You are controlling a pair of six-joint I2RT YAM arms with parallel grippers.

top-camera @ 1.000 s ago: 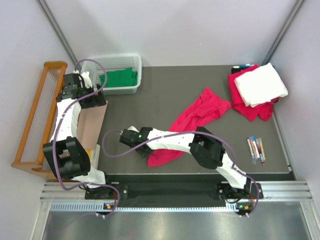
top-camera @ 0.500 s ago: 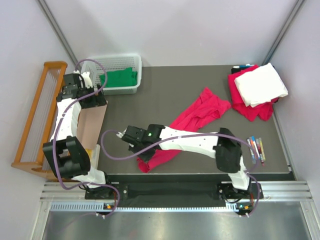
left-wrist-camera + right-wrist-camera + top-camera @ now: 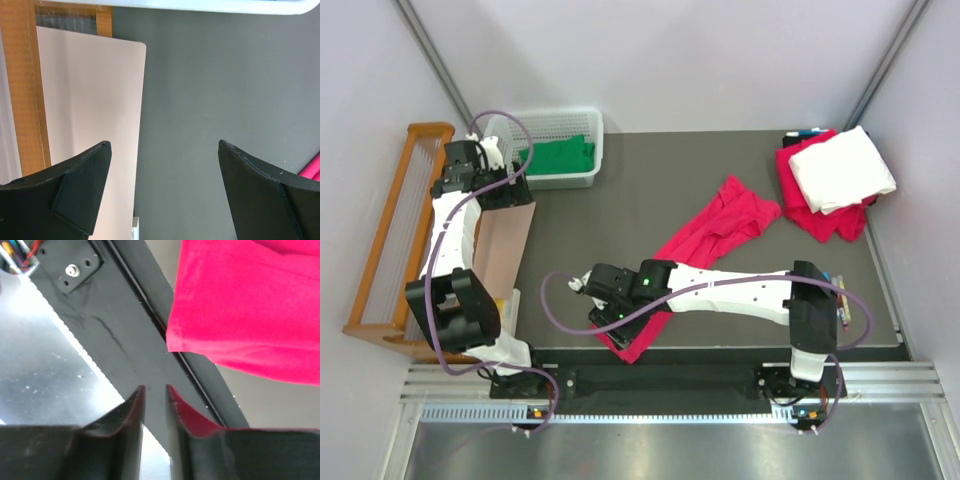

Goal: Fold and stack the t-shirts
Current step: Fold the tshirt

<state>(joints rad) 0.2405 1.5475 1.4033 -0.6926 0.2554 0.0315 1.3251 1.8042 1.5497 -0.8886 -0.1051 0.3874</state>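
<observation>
**Pink shirt loose at mid-desk, right fingers by its near corner**

A wooden rack [image 3: 390, 235] stands off the 9 o'clock edge of the desk [image 3: 650, 170], and a tan board [image 3: 505, 250] lies just beside it. The left gripper [image 3: 162, 145] hangs at about 10 o'clock, above the line where the board meets the desk. Its fingers [image 3: 75, 180] are spread wide and hold nothing.

A white basket [image 3: 550, 115] sits at 11 o'clock, and the green shirt [image 3: 560, 158] lies inside it.

The pink shirt [image 3: 720, 225] lies unfolded and rumpled. It runs as a slanted band from just right of centre down toward 7 o'clock. Its near corner reaches past the desk's 6 o'clock edge onto the black rail [image 3: 125, 320].

The right arm [image 3: 740, 295] reaches from its base at 5 o'clock leftward along the near edge, crossing over that end of the shirt. In the wrist view, the right gripper [image 3: 154, 387] points at the rail just short of the shirt's hem. Its fingers [image 3: 132, 407] are almost together, with a thin gap between them. No cloth shows in the gap.

At 2 o'clock the white shirt [image 3: 840, 168] lies folded on top of a second pink shirt [image 3: 820, 222], which sticks out from under it at the left and near sides. A few pens [image 3: 836, 290] lie at 4 o'clock, partly hidden by the arm's elbow.
</observation>
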